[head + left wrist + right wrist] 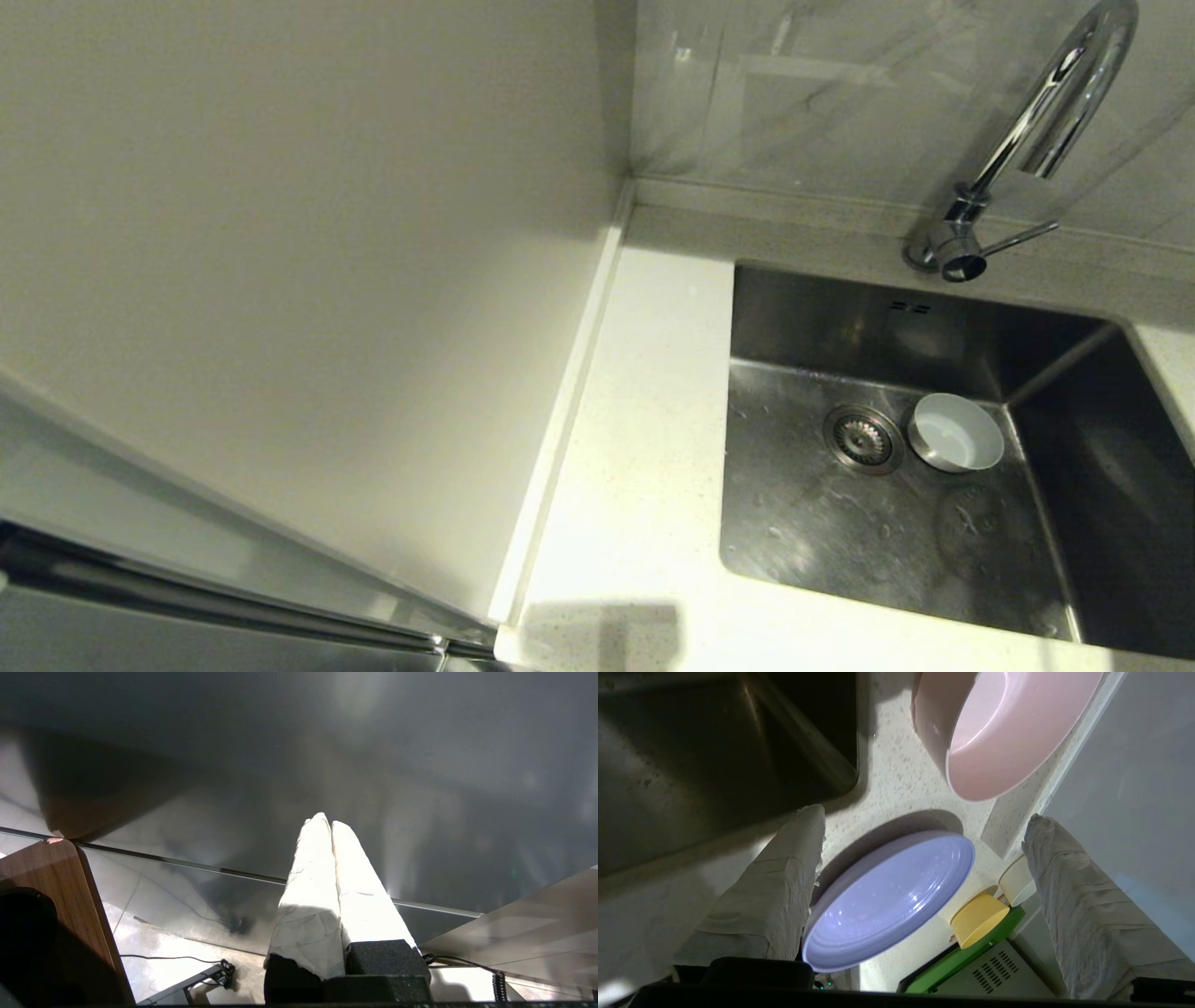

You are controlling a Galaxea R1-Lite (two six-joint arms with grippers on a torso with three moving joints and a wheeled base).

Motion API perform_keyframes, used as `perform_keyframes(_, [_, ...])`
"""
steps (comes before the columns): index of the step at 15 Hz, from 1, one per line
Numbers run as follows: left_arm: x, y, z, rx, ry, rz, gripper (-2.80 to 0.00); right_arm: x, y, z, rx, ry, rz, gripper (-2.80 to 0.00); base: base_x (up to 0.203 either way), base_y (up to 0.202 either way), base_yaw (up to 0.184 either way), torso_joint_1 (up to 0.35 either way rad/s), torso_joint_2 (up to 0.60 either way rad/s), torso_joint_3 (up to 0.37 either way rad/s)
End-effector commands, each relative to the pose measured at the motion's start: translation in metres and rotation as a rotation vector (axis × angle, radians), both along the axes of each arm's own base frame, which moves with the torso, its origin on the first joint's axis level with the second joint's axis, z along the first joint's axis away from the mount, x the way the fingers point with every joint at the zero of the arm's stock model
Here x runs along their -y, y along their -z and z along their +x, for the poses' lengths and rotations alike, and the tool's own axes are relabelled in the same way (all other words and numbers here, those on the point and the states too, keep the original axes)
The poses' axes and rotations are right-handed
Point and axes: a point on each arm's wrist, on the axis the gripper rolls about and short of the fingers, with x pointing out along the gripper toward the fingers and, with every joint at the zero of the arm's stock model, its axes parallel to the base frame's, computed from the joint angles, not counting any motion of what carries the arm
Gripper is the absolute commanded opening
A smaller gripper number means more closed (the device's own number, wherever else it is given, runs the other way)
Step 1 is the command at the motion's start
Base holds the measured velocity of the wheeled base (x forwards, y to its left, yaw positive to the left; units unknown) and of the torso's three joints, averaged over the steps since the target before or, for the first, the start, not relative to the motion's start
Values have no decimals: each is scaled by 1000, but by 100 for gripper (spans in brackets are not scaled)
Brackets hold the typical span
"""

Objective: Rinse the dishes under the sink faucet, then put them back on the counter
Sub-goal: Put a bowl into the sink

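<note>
A white mug (954, 431) stands upright in the steel sink (840, 532), next to the round drain strainer (862, 439). The chrome faucet (1046, 121) arches over the sink's back edge, with no water running. Neither arm shows in the head view. In the right wrist view my right gripper (924, 816) hangs open above the counter (896, 779), holding nothing. The lavender plate (887, 900) lies on the counter below the gap between the fingers, closer to one finger (784, 877). Beyond it stands the pale pink bowl (999, 737). My left gripper (327, 823) is shut and empty, parked away from the sink.
White counter (644, 420) runs left of the sink to a low raised edge strip (569, 401) and a pale wall. A sink corner (691, 756) lies beside the plate. A yellow cup (978, 924) and a cream cup (1017, 884) stand beside a green-edged appliance (966, 956).
</note>
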Motion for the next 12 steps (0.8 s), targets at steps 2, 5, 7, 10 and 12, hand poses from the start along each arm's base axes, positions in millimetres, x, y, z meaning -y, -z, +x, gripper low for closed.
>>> perform_keyframes(2, [0, 1, 0, -2, -2, -1, -280, 7, 17, 7, -35, 5, 15, 0, 0, 0, 0, 0, 0, 0])
perform_keyframes(5, [0, 1, 0, -2, 0, -1, -280, 13, 21, 12, -33, 17, 18, 0, 0, 0, 0, 0, 0, 0])
perform_keyframes(7, [0, 1, 0, -4, 0, -1, -280, 18, 25, 16, -21, 25, 13, 0, 0, 0, 0, 0, 0, 0])
perform_keyframes(10, [0, 1, 0, -3, 0, -1, -280, 28, 31, 19, -20, 48, 21, 0, 0, 0, 0, 0, 0, 0])
perform_keyframes(12, [0, 1, 0, -3, 1, -1, -280, 33, 33, 24, -18, 50, 25, 0, 0, 0, 0, 0, 0, 0])
